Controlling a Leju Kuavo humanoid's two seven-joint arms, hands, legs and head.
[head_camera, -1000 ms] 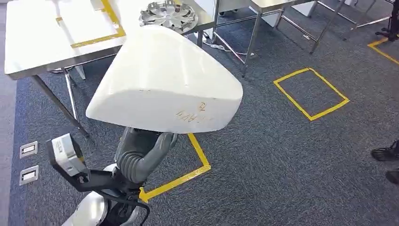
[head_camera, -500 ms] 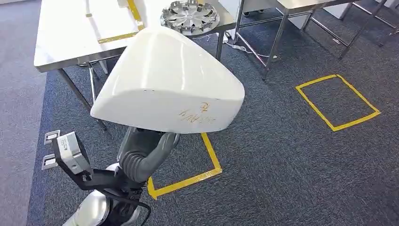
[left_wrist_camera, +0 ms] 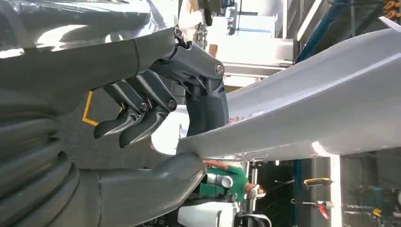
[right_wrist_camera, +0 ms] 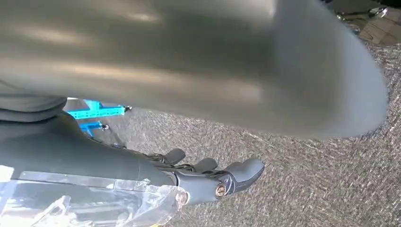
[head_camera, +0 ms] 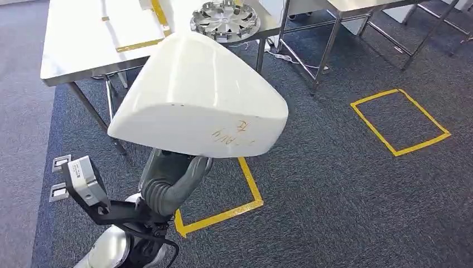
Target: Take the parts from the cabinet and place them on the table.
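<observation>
One large white part (head_camera: 198, 97), a smooth wedge-shaped shell with faint orange handwriting on its near face, is carried above the dark carpet (head_camera: 346, 190) in the head view. It is supported from beneath by the left hand (head_camera: 173, 178), whose grey ribbed cover is seen directly under the part's near edge. In the left wrist view the left hand (left_wrist_camera: 189, 101) is seen clamped on the part's rim: the thick thumb (left_wrist_camera: 151, 187) lies under the edge, one darker finger is pressed against the upper side, and the other fingers (left_wrist_camera: 135, 127) are curled free of it. In the right wrist view the right hand (right_wrist_camera: 215, 177) is seen hanging over the carpet below the part's underside, fingers partly curled and nothing in them; whether it touches the part cannot be told. The steel table (head_camera: 78, 42), marked with yellow tape (head_camera: 136, 43), lies ahead and to the left of the part, and a silver wheel cover (head_camera: 225, 21) already rests on its right end. The part's long axis runs roughly across the robot's front, its narrower end rightward. The carrying step is judged to be in hand, placement not yet done. The left hand is the nearer to the table, so a forward-left reach over the table edge is judged necessary, with the overhanging right end liable to tip.
</observation>
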